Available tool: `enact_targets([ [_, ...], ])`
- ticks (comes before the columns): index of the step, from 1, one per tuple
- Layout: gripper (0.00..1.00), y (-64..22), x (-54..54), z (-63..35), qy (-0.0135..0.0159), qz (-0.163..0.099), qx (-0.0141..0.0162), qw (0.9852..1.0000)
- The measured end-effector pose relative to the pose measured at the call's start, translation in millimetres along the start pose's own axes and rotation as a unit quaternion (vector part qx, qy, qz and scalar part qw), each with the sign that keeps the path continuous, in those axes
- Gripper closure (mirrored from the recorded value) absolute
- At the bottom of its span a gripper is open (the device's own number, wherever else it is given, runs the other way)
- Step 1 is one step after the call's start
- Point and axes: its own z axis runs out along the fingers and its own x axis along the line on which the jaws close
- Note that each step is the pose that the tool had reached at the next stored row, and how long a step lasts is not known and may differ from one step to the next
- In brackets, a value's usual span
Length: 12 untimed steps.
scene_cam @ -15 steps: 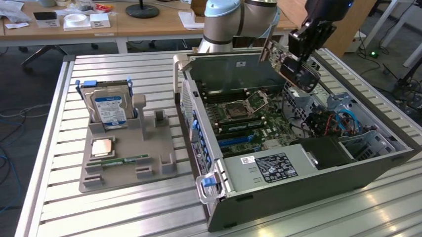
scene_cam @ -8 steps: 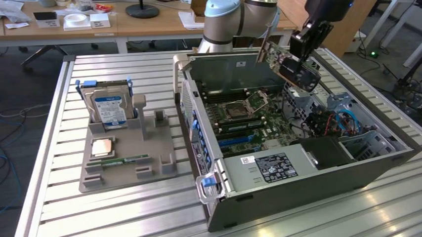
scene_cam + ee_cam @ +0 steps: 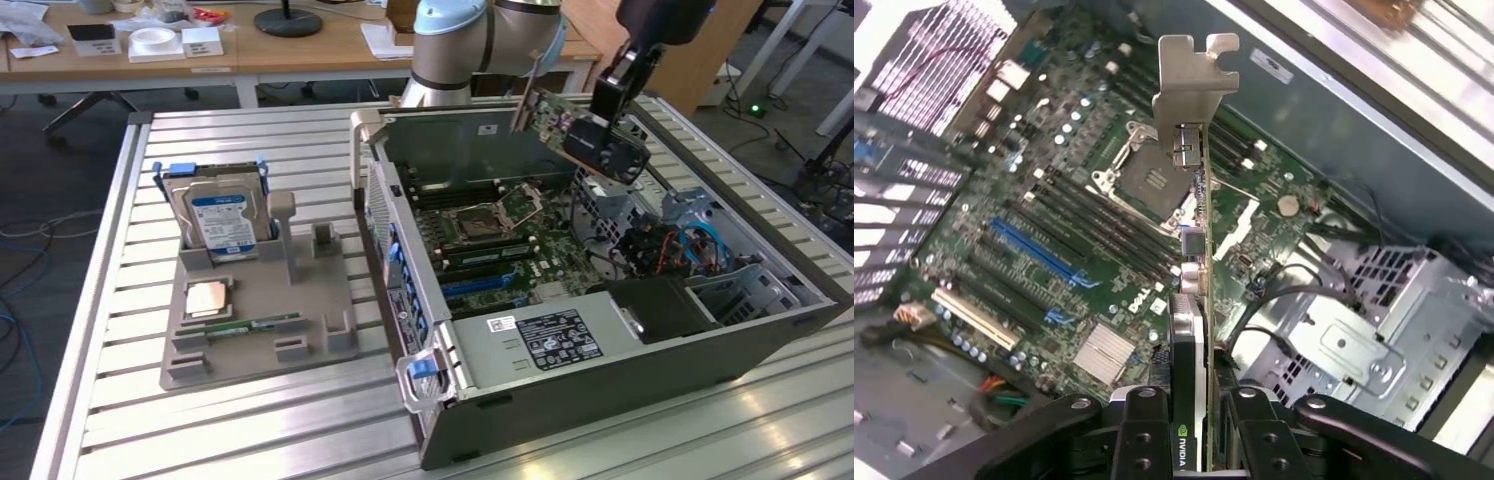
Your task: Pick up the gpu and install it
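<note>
The gripper (image 3: 1191,425) pinches the gpu (image 3: 581,130) edge-on, a finger pressed to each face, and holds it tilted in the upper right of the exterior view, above the open computer case (image 3: 747,340). The card's silver bracket (image 3: 1196,80) hangs over the motherboard (image 3: 487,235). Toward the exterior view's left, a grey tray (image 3: 254,355) carries the hard drive (image 3: 220,220).

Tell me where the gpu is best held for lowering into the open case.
Pinch its upper long edge from above, squeezing across the flat faces: the gpu is thin and flat, so that grip is steady and likely leaves the lower edge and silver bracket free. The hand holds it so, above the motherboard.
</note>
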Motion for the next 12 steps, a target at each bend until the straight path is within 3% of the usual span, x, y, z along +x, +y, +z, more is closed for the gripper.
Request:
enact_targets([
  [5, 0.73, 0.0, 0.0, 0.6, 0.0024, -0.045, -0.0008, 0.999],
  [12, 0.73, -0.1, 0.1, 1.0, 0.0051, -0.098, -0.0016, 0.9952],
])
